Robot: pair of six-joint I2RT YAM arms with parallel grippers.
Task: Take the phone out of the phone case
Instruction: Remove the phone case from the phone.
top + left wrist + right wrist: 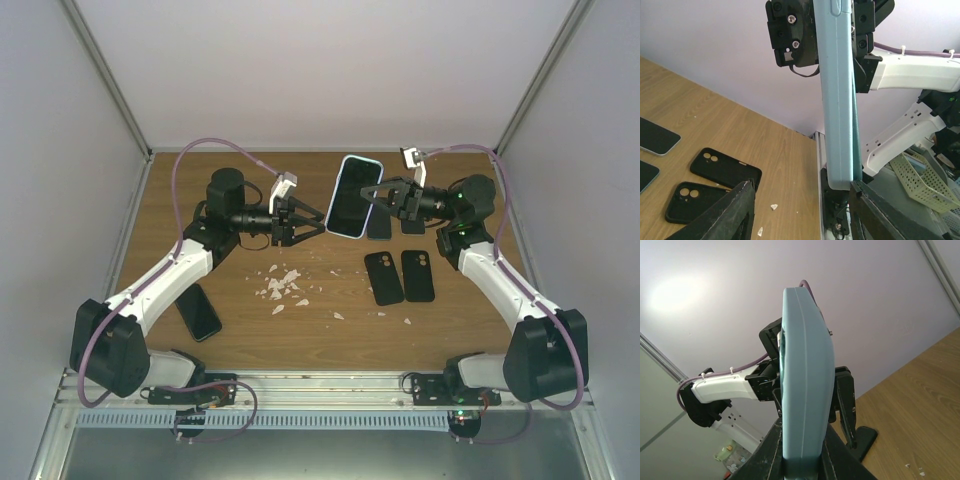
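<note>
A phone in a light blue case (352, 197) is held upright in the air above the table's middle. My right gripper (372, 195) is shut on its right edge. In the right wrist view the case (807, 390) stands edge-on between my right gripper's (802, 460) two fingers. My left gripper (318, 222) is open at the case's lower left. In the left wrist view the case (837, 100) hangs edge-on just above my left gripper (802, 200). The right-hand finger (880, 210) touches the case's bottom corner and the other finger (735, 210) is far from it.
Two empty black cases (384, 277) (419, 275) lie on the wooden table right of centre, with two dark phones (379, 225) (412, 222) behind them. Another phone (200, 312) lies by the left arm. White scraps (283, 285) are strewn in the middle.
</note>
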